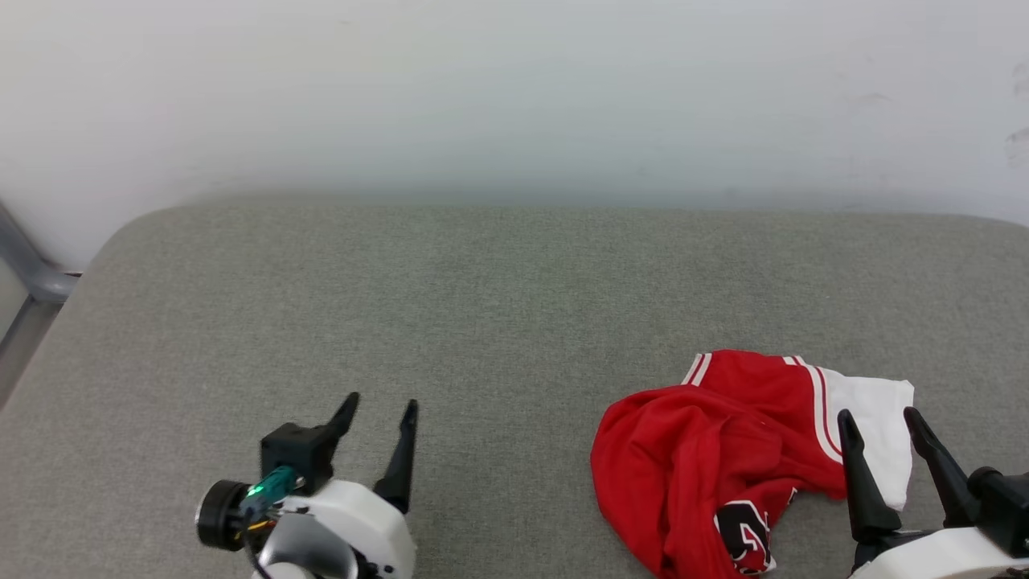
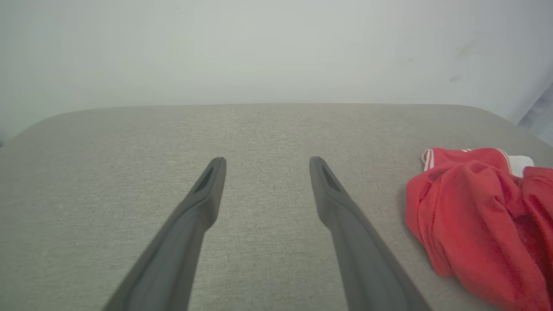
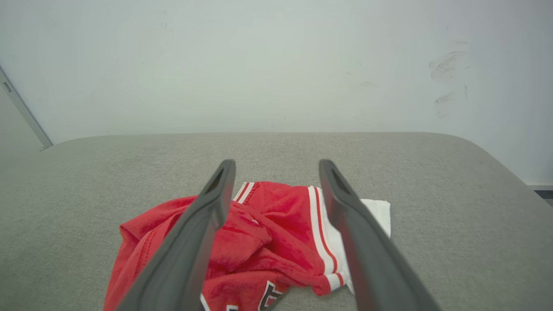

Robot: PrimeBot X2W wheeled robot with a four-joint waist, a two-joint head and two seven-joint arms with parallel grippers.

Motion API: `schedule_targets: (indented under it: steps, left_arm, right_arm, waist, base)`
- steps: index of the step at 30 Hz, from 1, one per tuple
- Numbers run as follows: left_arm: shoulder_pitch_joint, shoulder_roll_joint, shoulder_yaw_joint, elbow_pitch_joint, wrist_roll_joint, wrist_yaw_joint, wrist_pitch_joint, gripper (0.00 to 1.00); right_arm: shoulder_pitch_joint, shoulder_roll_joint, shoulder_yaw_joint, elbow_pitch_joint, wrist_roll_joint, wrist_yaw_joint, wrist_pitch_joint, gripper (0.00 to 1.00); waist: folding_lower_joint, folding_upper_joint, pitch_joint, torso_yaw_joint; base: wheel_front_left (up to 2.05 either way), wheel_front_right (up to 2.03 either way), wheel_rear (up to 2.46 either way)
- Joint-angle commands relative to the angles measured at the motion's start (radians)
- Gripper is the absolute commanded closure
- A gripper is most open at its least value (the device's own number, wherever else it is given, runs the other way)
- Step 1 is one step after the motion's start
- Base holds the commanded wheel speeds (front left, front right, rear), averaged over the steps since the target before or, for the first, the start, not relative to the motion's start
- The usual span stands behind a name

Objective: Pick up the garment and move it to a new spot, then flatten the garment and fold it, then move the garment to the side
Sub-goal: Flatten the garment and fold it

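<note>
The garment [image 1: 707,450] lies crumpled in a loose heap on the grey padded bench [image 1: 498,305], not yet lifted, so the step in hand looks like the first pick-up. The right pincer [image 1: 878,414] hangs spread wide with nothing between its fingers. The heap sits directly ahead of and beneath it. In its wrist view the red body and the red-and-white striped trim [image 3: 317,224] fall in the gap between the two fingers, and the white sleeve [image 1: 876,390] pokes out just past the outer finger. A scrap of the black print [image 1: 744,535] shows on the part of the heap nearest the pincer's base. The left pincer [image 1: 382,400] is spread just as wide and empty, above bare bench, with the garment well off to its inner side. To do this well, the right pincer should probably come straight down onto the raised fold by the striped trim rather than the flat sleeve tip. A thick ridge of cloth gives both fingers something to bite, and the shoulder seam is a useful landmark for spreading later. The fingers should reach the padding before they shut, since a shallow pinch may catch one layer that slips out on the lift. The open bench ahead of the left pincer looks like a sensible new spot.
</note>
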Motion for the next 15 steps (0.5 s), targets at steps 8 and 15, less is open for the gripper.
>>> schedule_targets:
  steps: [8,15]
  left_arm:
    - [-0.106,-0.053,-0.166,0.025,-0.029,-0.113,0.236,0.0]
    - [-0.207,-0.059,-0.305,0.095,-0.046,-0.165,0.44,0.0]
  right_arm:
    - [0.025,0.002,0.012,-0.087,0.009,-0.001,0.037,0.0]
    - [-0.01,0.002,0.024,-0.104,0.024,-0.001,0.04,0.0]
  waist:
    - [0.0001,0.0,0.055,-0.064]
    - [0.0001,0.0,0.131,-0.103]
  base:
    - [0.0,0.0,0.0]
    - [0.0,0.0,0.0]
